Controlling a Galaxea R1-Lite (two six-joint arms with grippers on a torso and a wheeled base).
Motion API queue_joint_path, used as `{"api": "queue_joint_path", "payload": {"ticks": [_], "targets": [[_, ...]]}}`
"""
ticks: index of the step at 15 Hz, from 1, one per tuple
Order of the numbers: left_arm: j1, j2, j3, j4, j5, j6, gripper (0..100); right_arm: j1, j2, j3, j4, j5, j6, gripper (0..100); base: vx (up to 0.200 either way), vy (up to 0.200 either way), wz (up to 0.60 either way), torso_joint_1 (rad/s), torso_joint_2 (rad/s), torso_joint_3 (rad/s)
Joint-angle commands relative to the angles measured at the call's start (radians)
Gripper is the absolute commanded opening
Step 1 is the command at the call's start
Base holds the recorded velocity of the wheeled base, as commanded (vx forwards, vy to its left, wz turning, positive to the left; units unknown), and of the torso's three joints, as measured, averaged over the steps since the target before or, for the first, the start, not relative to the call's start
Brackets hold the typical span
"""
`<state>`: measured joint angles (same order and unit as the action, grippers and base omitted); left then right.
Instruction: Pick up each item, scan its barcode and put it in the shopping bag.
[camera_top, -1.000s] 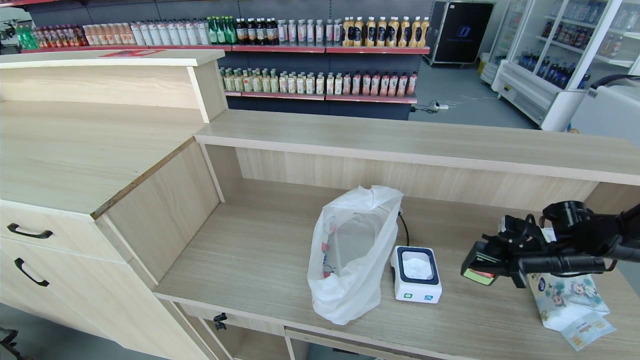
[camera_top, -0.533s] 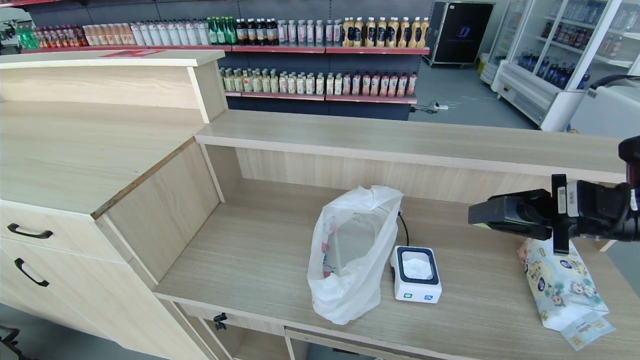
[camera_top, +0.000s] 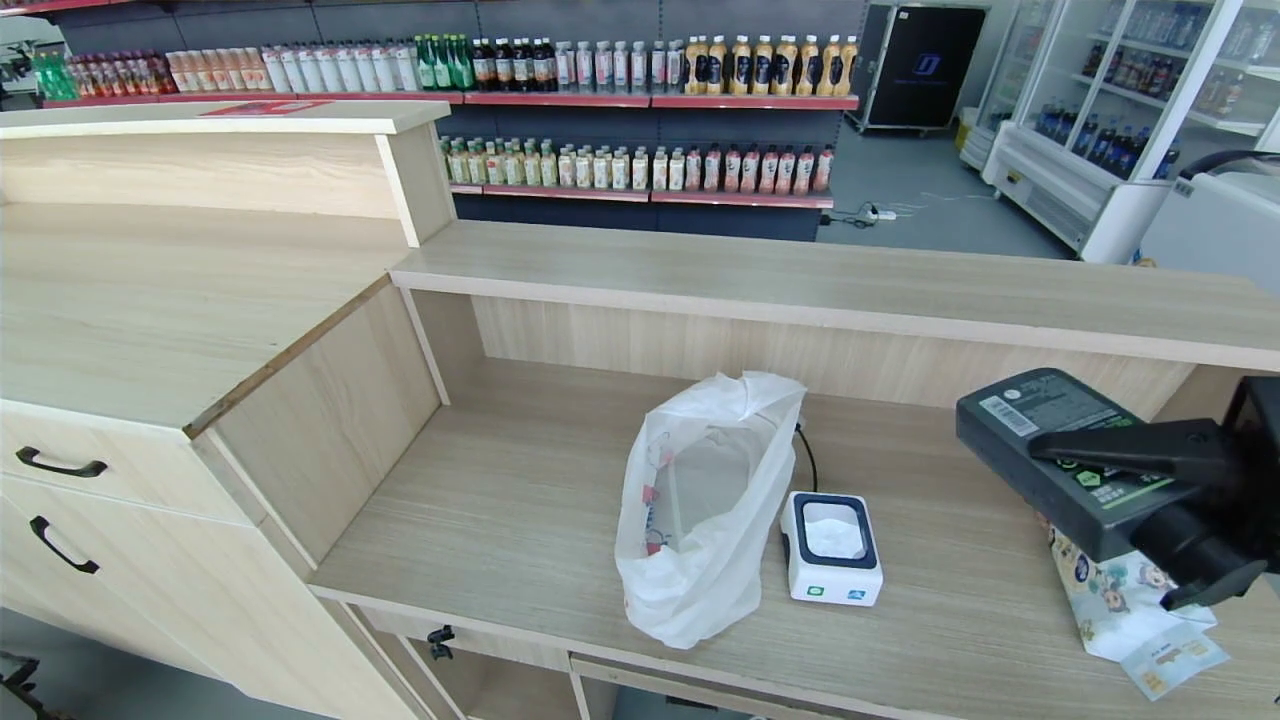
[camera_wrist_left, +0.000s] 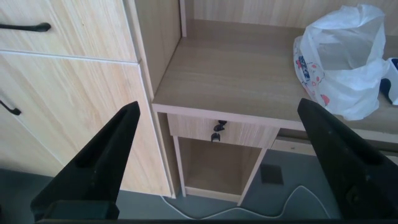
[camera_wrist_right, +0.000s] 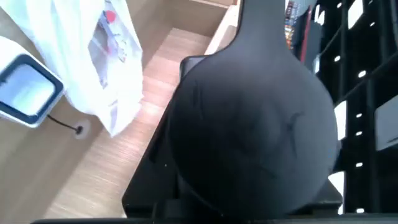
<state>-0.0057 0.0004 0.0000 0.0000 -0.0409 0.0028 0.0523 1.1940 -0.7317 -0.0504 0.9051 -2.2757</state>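
My right gripper (camera_top: 1100, 520) is shut on a flat black packet (camera_top: 1040, 420), held in the air above the right end of the counter, with its white barcode label (camera_top: 1002, 411) facing up. In the right wrist view the black packet (camera_wrist_right: 249, 124) hides most of the scene. The white plastic shopping bag (camera_top: 700, 500) stands open mid-counter, with the white barcode scanner (camera_top: 832, 545) just right of it. Both show beyond the packet: bag (camera_wrist_right: 112, 62), scanner (camera_wrist_right: 25, 90). My left gripper (camera_wrist_left: 217, 168) hangs open and empty, well above counter height in front of the counter, with the bag (camera_wrist_left: 342, 56) off to one side.
A cartoon-printed packet (camera_top: 1120, 590) and a small sachet (camera_top: 1175, 660) lie on the counter under my right arm. A raised ledge (camera_top: 800, 280) runs behind the counter, and a taller cabinet with drawers (camera_top: 120, 420) stands to the left. Drink shelves line the back.
My right gripper has lifted the black packet up from over the cartoon packet and turned it, so its barcode label now faces up. Bag and scanner have not moved.
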Motion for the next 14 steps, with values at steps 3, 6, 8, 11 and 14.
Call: {"api": "queue_joint_path", "payload": {"ticks": [3,6,8,11,14], "targets": [[0.0,0.001,0.0,0.0,-0.001,0.0,100,0.08,-0.063,0.035,-0.175,0.0,-0.1,0,0.0,0.0,0.0,0.0,0.0,0.0],[0.0,0.001,0.0,0.0,0.001,0.0,100,0.235,-0.085,0.038,-0.299,-0.003,-0.174,0,0.0,0.0,0.0,0.0,0.0,0.0],[0.0,0.001,0.0,0.0,0.001,0.0,100,0.262,-0.085,0.043,-0.315,-0.005,-0.243,0,0.0,0.0,0.0,0.0,0.0,0.0],[0.0,0.001,0.0,0.0,-0.001,0.0,100,0.288,-0.08,0.044,-0.316,-0.008,-0.3,0,0.0,0.0,0.0,0.0,0.0,0.0],[0.0,0.001,0.0,0.0,0.001,0.0,100,0.434,-0.065,0.028,-0.316,-0.009,-0.301,0,0.0,0.0,0.0,0.0,0.0,0.0]]}}
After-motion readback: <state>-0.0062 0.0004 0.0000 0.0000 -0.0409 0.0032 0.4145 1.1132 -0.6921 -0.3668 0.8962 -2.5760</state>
